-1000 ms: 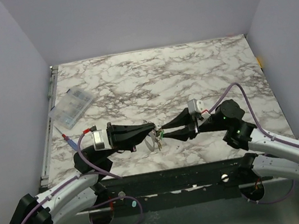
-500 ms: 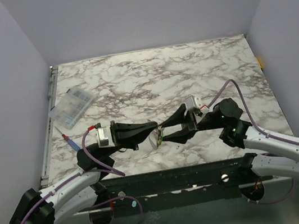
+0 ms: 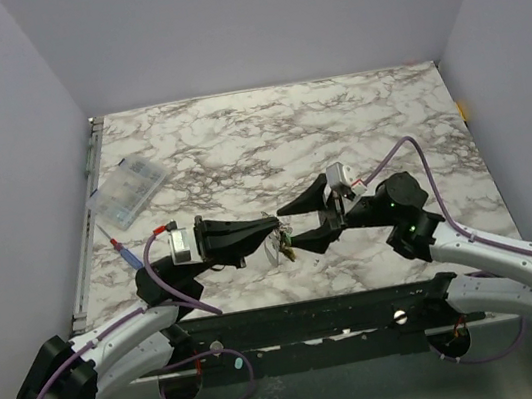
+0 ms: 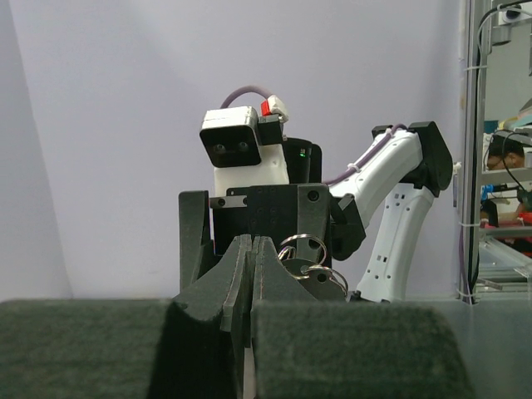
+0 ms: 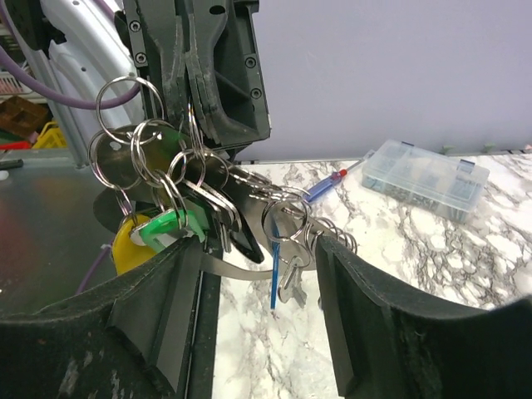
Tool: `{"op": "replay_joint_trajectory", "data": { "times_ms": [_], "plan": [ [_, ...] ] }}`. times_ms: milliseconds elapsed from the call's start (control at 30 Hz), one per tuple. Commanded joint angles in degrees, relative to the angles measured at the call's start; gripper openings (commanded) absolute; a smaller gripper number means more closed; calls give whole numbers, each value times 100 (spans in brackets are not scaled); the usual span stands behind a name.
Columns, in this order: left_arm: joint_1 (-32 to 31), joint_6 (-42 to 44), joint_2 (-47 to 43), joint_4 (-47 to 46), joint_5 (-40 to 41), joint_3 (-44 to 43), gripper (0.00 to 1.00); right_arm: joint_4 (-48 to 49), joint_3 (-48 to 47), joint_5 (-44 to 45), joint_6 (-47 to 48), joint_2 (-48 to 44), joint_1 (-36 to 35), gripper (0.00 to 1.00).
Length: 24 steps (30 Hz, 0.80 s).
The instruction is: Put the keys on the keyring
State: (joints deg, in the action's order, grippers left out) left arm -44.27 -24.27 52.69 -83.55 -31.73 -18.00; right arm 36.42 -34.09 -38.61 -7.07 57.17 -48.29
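Overhead, near the centre, I see my left hand clenched, right hand released. The right wrist view shows that grip holding silvery wire keyrings with yellow-headed metal keys.

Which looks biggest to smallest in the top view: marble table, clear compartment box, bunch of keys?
1. marble table
2. clear compartment box
3. bunch of keys, clearly smallest, though partly hidden
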Motion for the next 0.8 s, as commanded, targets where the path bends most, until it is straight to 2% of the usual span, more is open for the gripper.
{"op": "replay_joint_trajectory", "data": {
  "times_ms": [0, 100, 267, 367, 467, 633, 767],
  "plan": [
    [-7, -36, 33, -472, 26, -12, 0, 304, -211, -192, -104, 98, 12, 68],
    [-7, 19, 70, -487, 64, 13, 0, 562, -156, -567, -308, 81, 11, 69],
    [-3, 185, 92, -483, 246, 92, 0, 816, -55, -782, -566, -47, 7, 59],
    [-3, 261, 84, -470, 349, 119, 0, 879, 25, -710, -648, -137, 5, 49],
    [-3, 273, 101, -469, 382, 106, 0, 878, 50, -630, -671, -85, 4, 34],
    [-4, 261, 63, -469, 398, 86, 0, 804, 60, -570, -674, 80, 7, 22],
    [-4, 257, 44, -461, 421, 77, 0, 828, 104, -528, -685, 189, 10, 22]
  ]
}}
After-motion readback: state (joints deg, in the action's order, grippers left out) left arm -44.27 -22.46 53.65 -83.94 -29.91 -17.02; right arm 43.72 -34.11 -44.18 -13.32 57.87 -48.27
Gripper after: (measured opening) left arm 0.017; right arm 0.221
